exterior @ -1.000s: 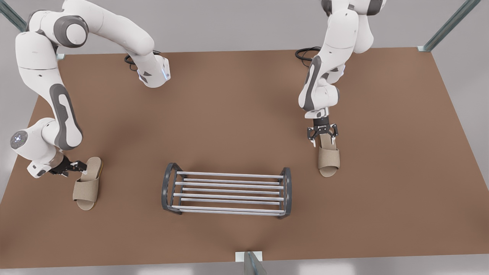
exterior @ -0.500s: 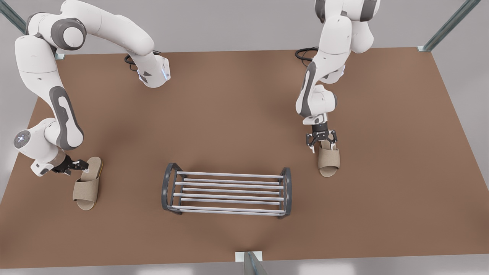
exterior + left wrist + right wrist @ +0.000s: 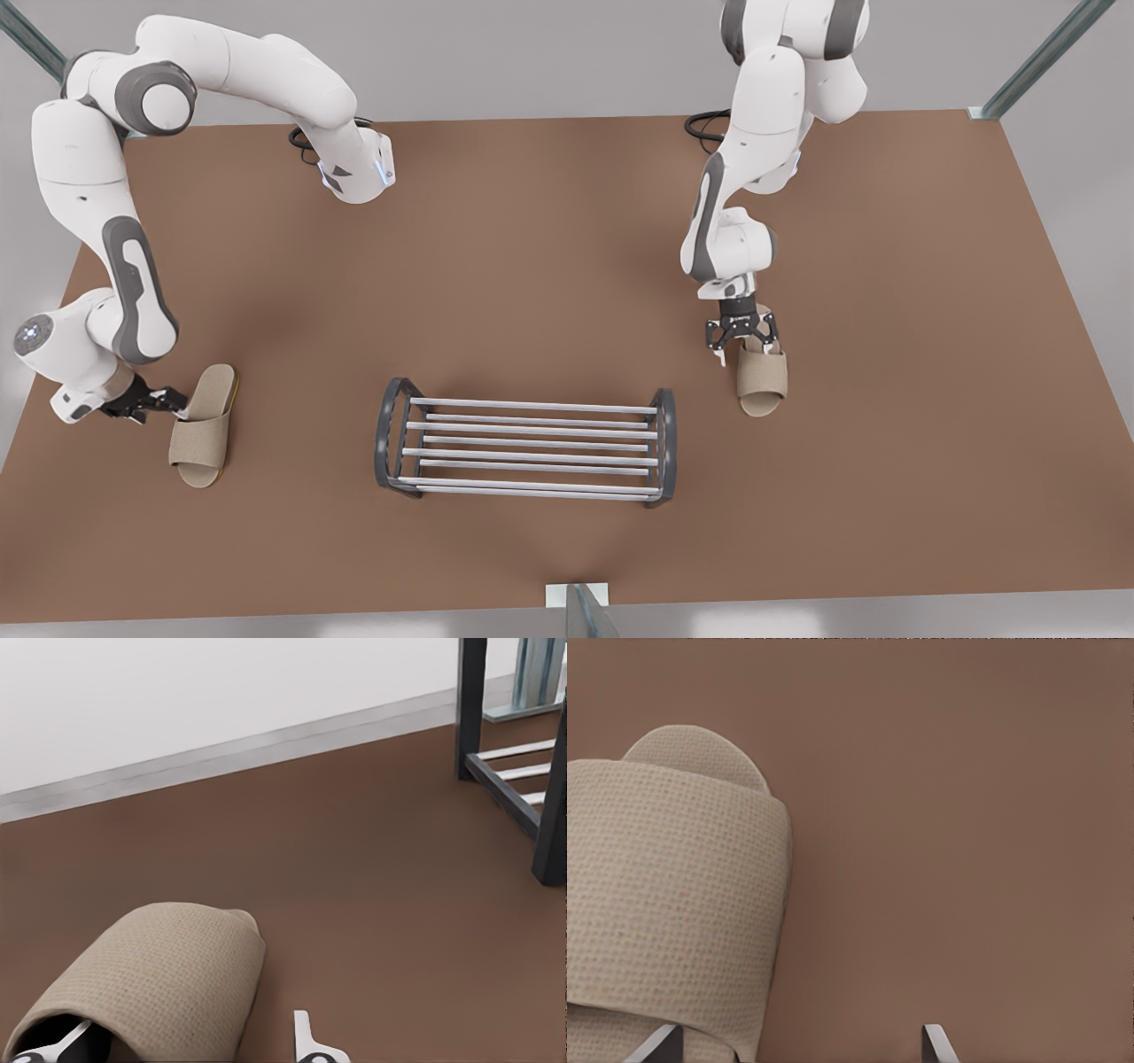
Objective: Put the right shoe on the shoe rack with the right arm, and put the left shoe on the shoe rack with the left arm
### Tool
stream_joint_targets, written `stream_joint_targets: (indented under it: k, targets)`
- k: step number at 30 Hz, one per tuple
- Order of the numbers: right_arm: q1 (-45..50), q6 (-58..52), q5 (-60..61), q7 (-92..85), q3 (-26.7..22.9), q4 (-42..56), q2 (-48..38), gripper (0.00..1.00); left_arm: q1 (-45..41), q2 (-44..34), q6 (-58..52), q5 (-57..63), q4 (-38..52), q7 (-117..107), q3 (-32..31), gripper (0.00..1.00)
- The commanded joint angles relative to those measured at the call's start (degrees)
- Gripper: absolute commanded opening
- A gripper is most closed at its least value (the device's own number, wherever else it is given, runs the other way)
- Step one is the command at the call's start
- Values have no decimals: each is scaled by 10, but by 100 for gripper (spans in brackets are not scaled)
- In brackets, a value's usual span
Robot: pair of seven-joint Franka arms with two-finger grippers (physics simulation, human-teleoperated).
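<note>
The shoe rack (image 3: 532,408), silver bars between dark arched ends, stands at the table's middle front; its end frame (image 3: 509,784) also shows in the left wrist view. The left shoe (image 3: 200,439) (image 3: 159,983), a beige slipper, lies on the front view's left. My left gripper (image 3: 164,398) (image 3: 177,1041) is open at its heel side, one finger inside the strap opening and one outside. The right shoe (image 3: 763,381) (image 3: 664,886), a matching slipper, lies on the front view's right. My right gripper (image 3: 742,347) (image 3: 799,1041) hangs open over its heel edge, straddling the strap's side.
The brown table (image 3: 549,266) carries both arm bases at the back, with black cables (image 3: 709,124) beside them. Metal posts (image 3: 585,611) stand at the table's corners and at its front edge. Bare tabletop lies between each slipper and the rack.
The left gripper slid a little toward the front view's left along the left shoe's heel. The right gripper came lower and slightly left over the right shoe. The right slipper moved slightly toward the front; the left one stayed put.
</note>
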Motion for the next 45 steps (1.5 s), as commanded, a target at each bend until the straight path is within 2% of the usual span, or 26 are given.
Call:
stream_joint_targets:
  k: [1, 7, 8, 11, 16, 17, 18, 19, 22, 26, 27, 28, 29, 31, 32, 34, 36, 37, 40, 42, 43, 45]
  targets:
    - [0, -1, 2, -23, 0, 3, 2, 100, 0, 6, 7, -1, 1, -583, -1, 100]
    - [5, -1, 2, -23, 0, 15, 14, 100, 1, 24, 7, 2, 3, -586, -5, 100]
    - [5, -2, 2, -23, 0, 16, 14, 90, 1, 24, 7, 2, 4, -587, -7, 100]
    - [6, -3, 2, -23, 0, 18, 14, 69, 2, 39, 15, 0, 25, -588, -8, 100]
    - [7, -6, 2, -23, 0, 18, 14, 69, 12, 43, 22, 4, 38, -590, -8, 98]
    - [7, -7, 2, -22, 0, 17, 14, 69, 14, 43, 23, 4, 39, -591, -8, 82]
    - [7, -7, 2, -22, 0, 18, 14, 69, 17, 43, 27, 4, 40, -591, -8, 54]
    - [7, -7, 2, -21, 0, 19, 14, 69, 17, 42, 41, 4, 48, -590, -8, 46]
    - [9, -7, 2, -21, 0, 29, 20, 71, 16, 40, 72, 5, 60, -583, -5, 29]
    - [11, -15, 3, -21, 0, 50, 34, 73, 15, 15, 97, 15, 73, -556, 8, 28]
    - [11, -18, 3, -21, 0, 50, 34, 73, 14, 9, 97, 21, 73, -551, 13, 23]
    - [11, -19, 3, -21, 0, 50, 34, 68, 14, 6, 97, 29, 74, -545, 14, 21]
    - [11, -19, 2, -22, 0, 50, 34, 51, 14, 7, 97, 35, 79, -545, 15, 21]
    - [11, -28, 0, -33, 0, 51, 34, 24, 15, -22, 114, 48, 79, -545, 25, 21]
    - [11, -39, 0, -37, 0, 56, 34, 21, 14, -51, 124, 53, 77, -544, 36, 21]
    - [10, -49, -1, -46, 0, 58, 34, 21, -34, -128, 169, 58, 74, -539, 129, 21]
    - [11, -60, -1, -45, 0, 60, 32, 21, -165, -184, 210, 57, 75, -527, 284, 21]
    - [11, -68, -1, -43, 1, 63, 31, 21, -229, -221, 219, 52, 85, -520, 327, 21]
    - [12, -101, 1, -39, 4, 70, 27, 21, -293, -224, 292, 39, 210, -517, 326, 21]
    - [12, -108, 2, -37, 5, 71, 27, 21, -365, -223, 294, 26, 278, -516, 319, 21]
    - [8, -113, 2, -37, 18, 72, 27, 21, -390, -205, 292, -3, 297, -515, 319, 21]
    - [10, -159, 2, -37, 32, 111, 26, 21, -390, -78, 292, -128, 350, -500, 308, 21]
